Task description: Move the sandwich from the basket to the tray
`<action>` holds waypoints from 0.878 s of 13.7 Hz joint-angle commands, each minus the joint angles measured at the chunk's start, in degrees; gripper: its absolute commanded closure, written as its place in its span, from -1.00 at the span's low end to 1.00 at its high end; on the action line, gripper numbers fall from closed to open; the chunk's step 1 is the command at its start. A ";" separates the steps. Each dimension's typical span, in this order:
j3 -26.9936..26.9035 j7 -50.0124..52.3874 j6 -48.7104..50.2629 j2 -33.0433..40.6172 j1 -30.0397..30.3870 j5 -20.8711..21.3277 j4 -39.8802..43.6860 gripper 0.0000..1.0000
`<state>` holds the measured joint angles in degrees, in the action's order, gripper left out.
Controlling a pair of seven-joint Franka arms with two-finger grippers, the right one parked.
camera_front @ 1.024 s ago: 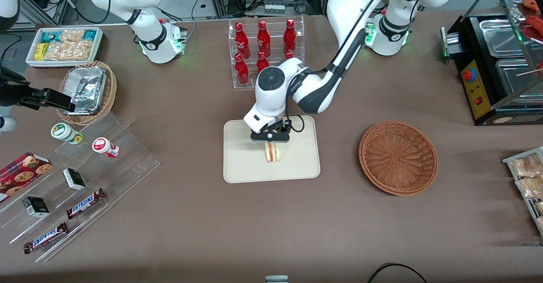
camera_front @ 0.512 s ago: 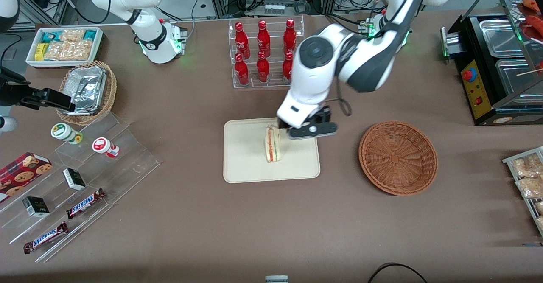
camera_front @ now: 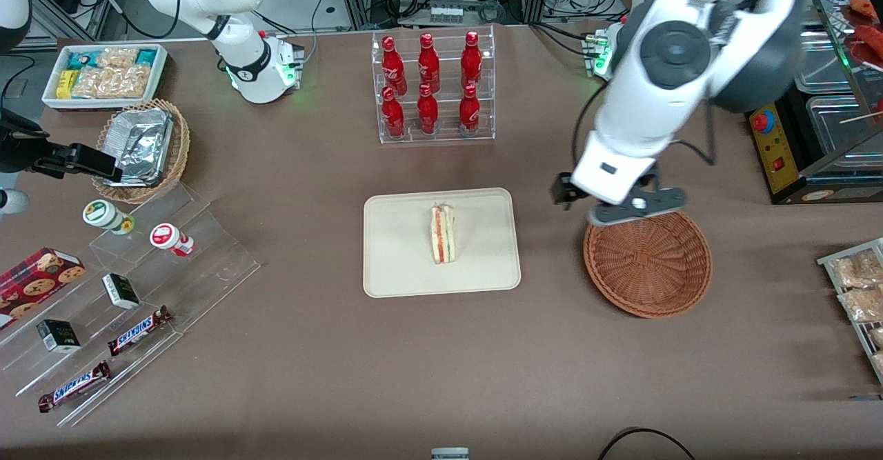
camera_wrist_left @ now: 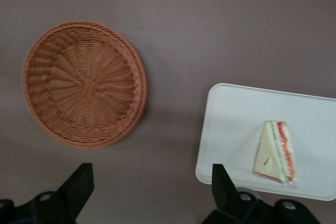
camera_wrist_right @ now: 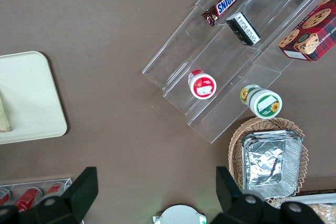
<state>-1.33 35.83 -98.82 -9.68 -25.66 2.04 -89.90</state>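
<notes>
With the sandwich [camera_front: 442, 233] lying crosswise on the tray [camera_front: 397, 267], the hand [camera_wrist_left: 149, 190], released and empty, hangs above the basket's [camera_front: 647, 267] rim.

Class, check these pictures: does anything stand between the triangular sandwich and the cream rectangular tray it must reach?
Nothing visible does: the triangular white-bread sandwich already lies on the cream rectangular tray. The reddish-brown woven basket holds nothing, and the open gripper hangs above the basket's rim.
</notes>
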 commanded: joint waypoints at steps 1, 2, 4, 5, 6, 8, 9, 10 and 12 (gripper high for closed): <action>0.45 -5.30 1.35 3.17 4.20 -0.28 -1.94 -0.99; 0.45 -8.64 2.57 4.14 5.69 -0.28 -1.94 -0.99; 0.45 -13.75 4.33 5.80 8.60 -0.28 -2.38 -0.99; 0.45 -16.99 4.51 7.47 10.70 -0.28 -3.52 -0.99; 0.45 -20.24 4.52 8.96 12.46 -0.28 -5.01 -0.99; 0.36 -24.56 4.52 10.73 15.63 -0.19 -6.51 -0.99; 0.36 -26.06 4.52 11.26 16.86 -0.19 -6.78 -0.99; 0.45 -27.55 4.60 11.44 18.09 -0.19 -6.95 -0.99; 0.45 -30.19 4.60 12.40 20.11 -0.19 -7.30 -0.99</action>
<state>-1.59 8.31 -94.31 0.49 -7.46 2.04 -95.32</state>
